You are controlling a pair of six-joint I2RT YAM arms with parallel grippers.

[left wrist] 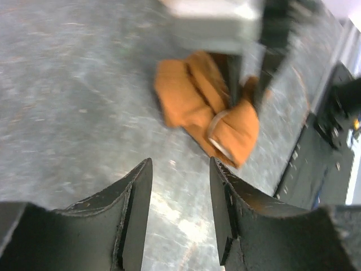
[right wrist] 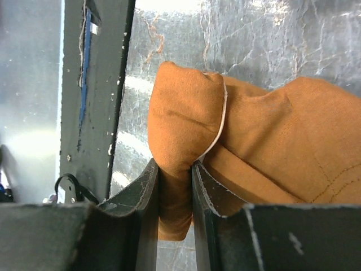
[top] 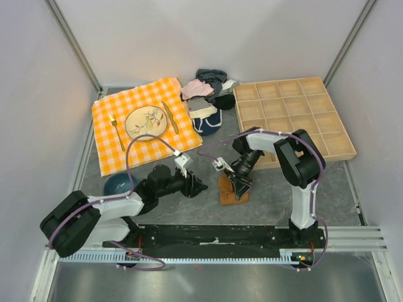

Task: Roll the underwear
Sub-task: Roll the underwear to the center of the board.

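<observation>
The rust-brown underwear [top: 228, 190] with a cream waistband edge lies bunched on the grey table near the front middle. My right gripper [top: 238, 187] is shut on a fold of it; in the right wrist view the fabric [right wrist: 248, 135] is pinched between the jaws, gripper [right wrist: 175, 169]. My left gripper [top: 200, 187] is open and empty, just left of the garment and apart from it. In the left wrist view the underwear [left wrist: 194, 101] lies ahead of the open left gripper [left wrist: 180, 169], with the right gripper on its far side.
An orange checked cloth [top: 110, 141] with a plate [top: 146, 121], fork and knife lies at back left. A pile of garments [top: 208, 94] sits at the back middle. A wooden compartment tray [top: 296, 113] stands at back right. A blue bowl [top: 118, 184] sits beside the left arm.
</observation>
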